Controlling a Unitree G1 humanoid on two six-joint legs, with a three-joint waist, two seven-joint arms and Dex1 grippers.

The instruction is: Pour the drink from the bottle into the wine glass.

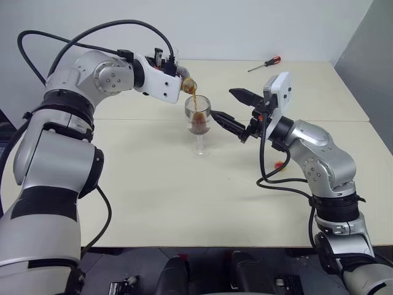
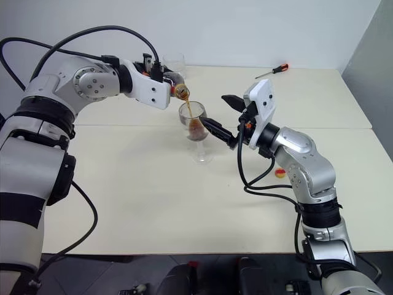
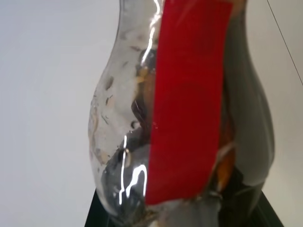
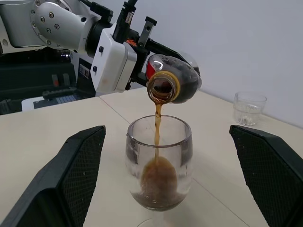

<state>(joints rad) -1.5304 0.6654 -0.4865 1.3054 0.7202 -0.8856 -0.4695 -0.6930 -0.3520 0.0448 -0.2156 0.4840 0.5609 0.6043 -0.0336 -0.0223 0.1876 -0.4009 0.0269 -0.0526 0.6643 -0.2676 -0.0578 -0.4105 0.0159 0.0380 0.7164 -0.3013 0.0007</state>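
Mid-pour. Right hand (image 1: 238, 114) spread wide, flanking the wine glass (image 1: 198, 126) from the right without touching — empty, ready to steady. The glass stands mid-desk (image 1: 184, 203), its bowl partly filled with the drink (image 4: 158, 182). Just above and behind it, left hand (image 1: 175, 74) clamps the bottle (image 4: 174, 84), tipped, mouth over the rim — thin stream falling centrally. Judgement: keep tilt gradual, mouth centred; ease back before the bowl fills. Screwdriver (image 1: 265, 63) far right, tumbler (image 4: 248, 108) beyond.

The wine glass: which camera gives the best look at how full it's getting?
The right wrist view: the wine glass sits close up, drink pooling low in its bowl. Both eye views show the whole glass, smaller. The left wrist view looks at the bottle instead.
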